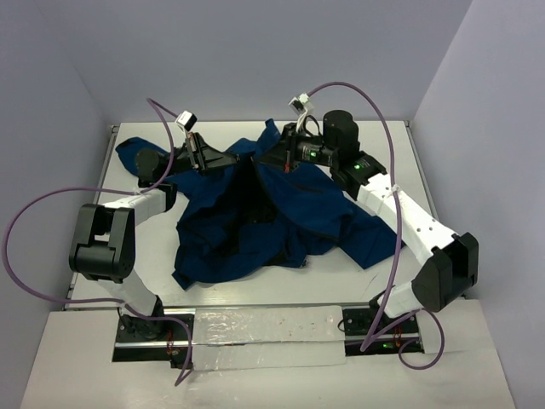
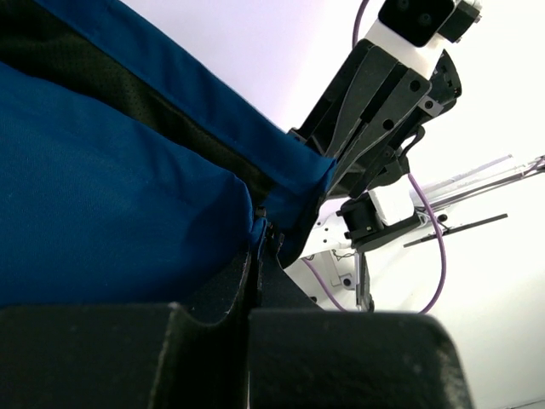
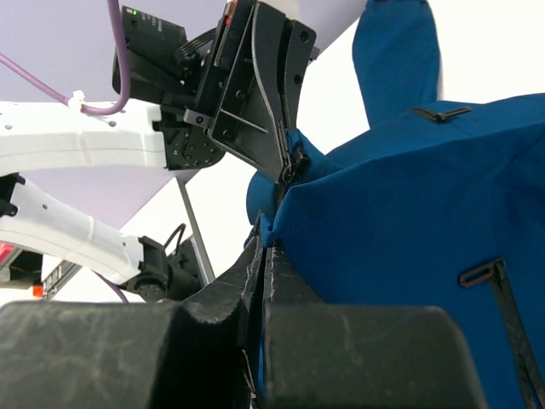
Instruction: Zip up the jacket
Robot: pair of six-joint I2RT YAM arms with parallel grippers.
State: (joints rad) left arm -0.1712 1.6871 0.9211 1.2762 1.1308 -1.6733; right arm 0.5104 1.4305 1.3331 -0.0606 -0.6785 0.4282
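The navy-blue jacket (image 1: pixel 315 204) lies crumpled on the white table (image 1: pixel 409 162), its front open with black lining showing in the middle. My left gripper (image 1: pixel 241 160) is shut on the jacket's upper edge from the left. In the left wrist view the left gripper (image 2: pixel 258 243) pinches blue fabric (image 2: pixel 111 213) beside a strip of black lining. My right gripper (image 1: pixel 277 160) is shut on the facing edge from the right. The right wrist view shows the right gripper (image 3: pixel 266 239) clamping a fold of the jacket (image 3: pixel 409 221). The two grippers face each other, close together.
Purple cables (image 1: pixel 51 204) loop off both arms. One sleeve (image 1: pixel 136 153) reaches the table's far left corner. A pale strip (image 1: pixel 264 336) lies between the arm bases at the near edge. Walls close in the table at the back and sides.
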